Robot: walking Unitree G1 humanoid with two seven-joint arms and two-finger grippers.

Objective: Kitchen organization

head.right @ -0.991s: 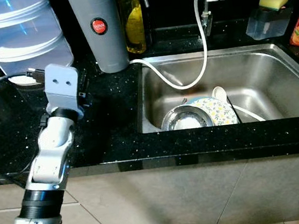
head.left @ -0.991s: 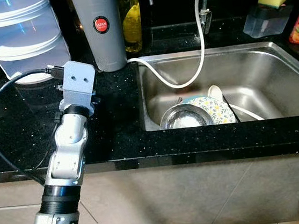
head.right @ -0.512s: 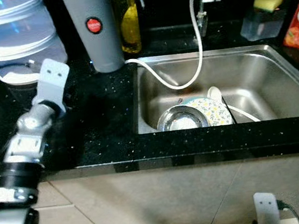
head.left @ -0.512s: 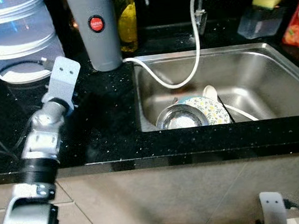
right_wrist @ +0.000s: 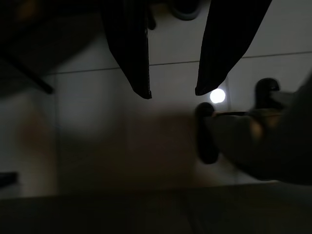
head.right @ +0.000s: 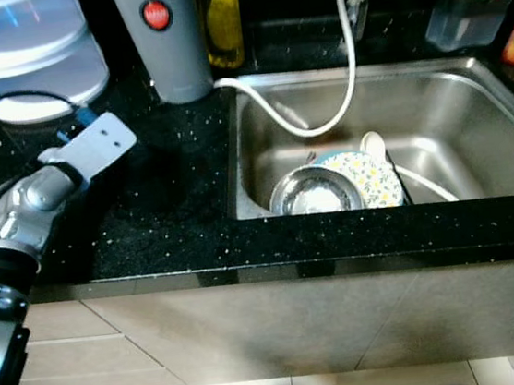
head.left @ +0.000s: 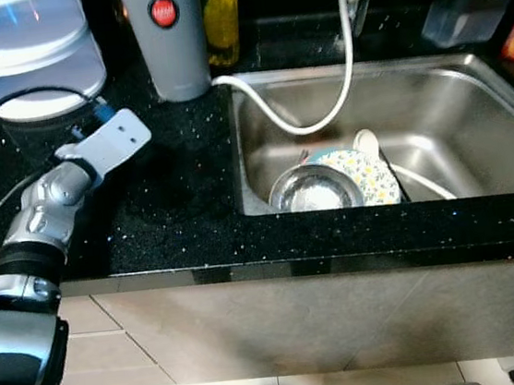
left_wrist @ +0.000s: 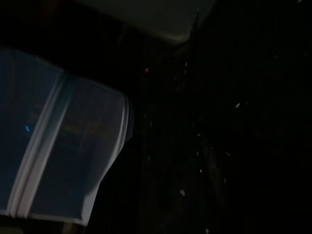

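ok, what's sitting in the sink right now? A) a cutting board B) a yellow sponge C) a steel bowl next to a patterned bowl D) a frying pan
C: a steel bowl lies beside a patterned bowl at the near side of the sink.

Black speckled counter (head.left: 173, 193), steel sink (head.left: 433, 107), floral-patterned bowl (head.left: 371, 175).

The grey cylindrical canister (head.left: 165, 37) at the back of the black counter bears a round red badge (head.left: 163, 11) with small white lettering, too blurred to read. Nothing else carries print that can be read.
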